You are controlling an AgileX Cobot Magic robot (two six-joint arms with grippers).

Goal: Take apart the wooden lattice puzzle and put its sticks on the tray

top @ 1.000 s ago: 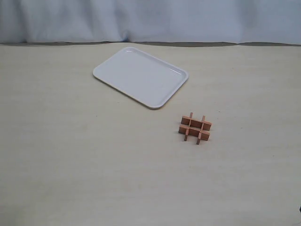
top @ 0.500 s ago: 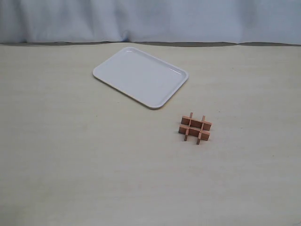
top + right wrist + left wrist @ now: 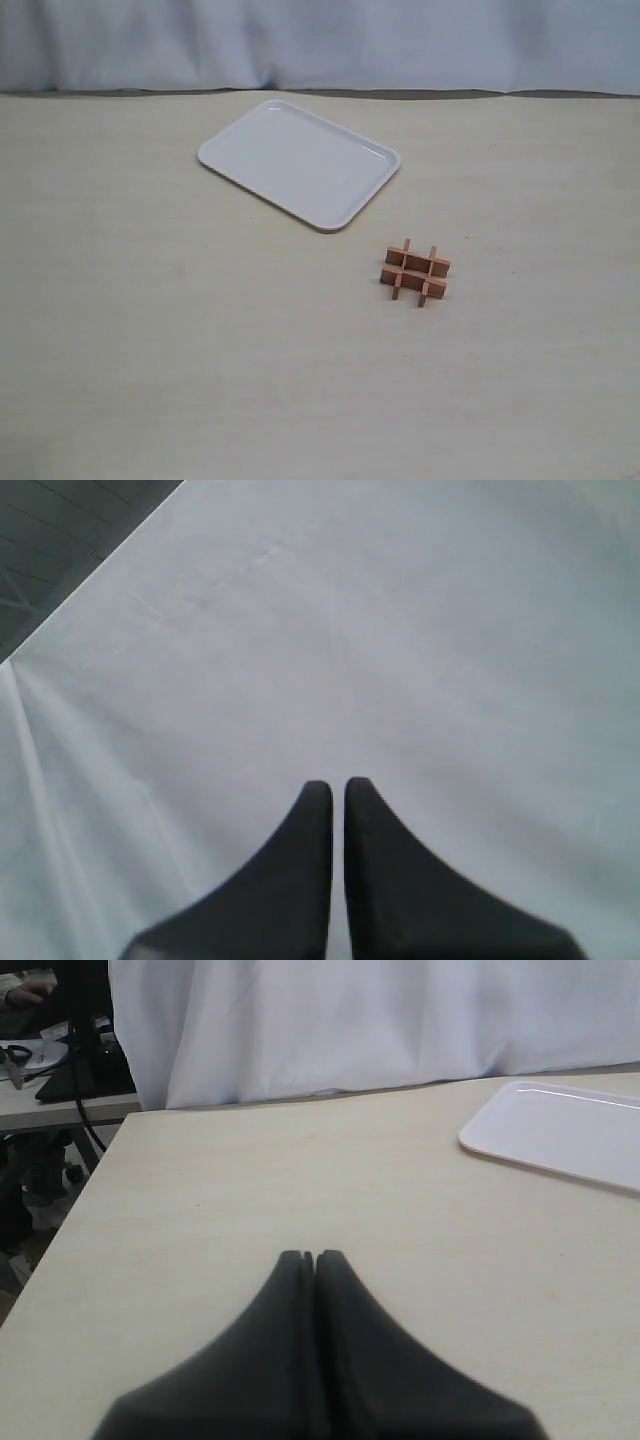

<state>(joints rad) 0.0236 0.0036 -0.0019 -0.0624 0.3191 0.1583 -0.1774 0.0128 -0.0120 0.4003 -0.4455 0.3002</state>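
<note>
exterior view, lattice puzzle (image 3: 416, 272) near tray (image 3: 300, 165), far from left claw (image 3: 308, 1256), right claw (image 3: 337, 785), both pressed together

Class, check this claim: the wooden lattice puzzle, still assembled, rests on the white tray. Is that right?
Not quite. The wooden lattice puzzle is still assembled, but it rests on the table, apart from the white tray, not on it. The exterior view shows this.

tabletop (image 3: 150, 360): pale wood grain | backdrop: white curtain (image 3: 320, 40) | side: cluttered desk (image 3: 50, 1108) | light: soft, even
</note>
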